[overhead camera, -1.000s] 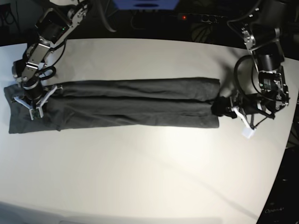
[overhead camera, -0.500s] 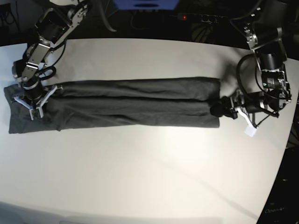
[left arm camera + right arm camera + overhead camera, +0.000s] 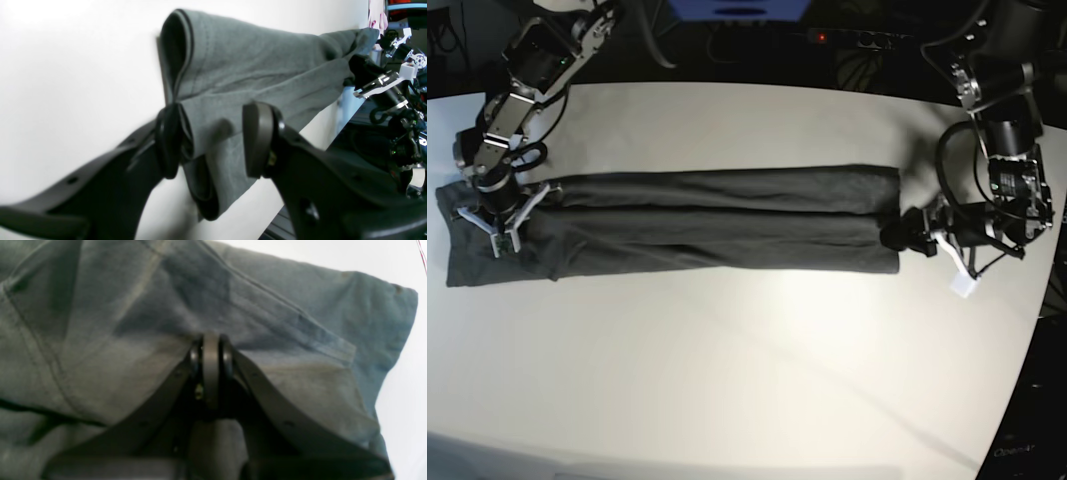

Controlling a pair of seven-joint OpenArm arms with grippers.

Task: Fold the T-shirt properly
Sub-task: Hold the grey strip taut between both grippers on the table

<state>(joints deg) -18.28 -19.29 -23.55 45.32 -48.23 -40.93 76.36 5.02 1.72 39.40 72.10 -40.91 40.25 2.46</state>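
Base view shows the T-shirt (image 3: 717, 232) lying on the white table (image 3: 757, 370), folded into a long dark band that runs from one arm to the other. The left gripper (image 3: 905, 238) is at the band's end on this view's right, just beside the cloth edge. In the left wrist view its jaws stand well apart; one fingertip (image 3: 168, 140) touches the folded edge of the shirt (image 3: 253, 73), the other is free above the cloth, so nothing is clamped. The right gripper (image 3: 495, 222) rests on the opposite end of the band. In the right wrist view its pads (image 3: 210, 363) are pressed together on top of the grey cloth (image 3: 100, 323); I cannot tell if any fabric is pinched between them
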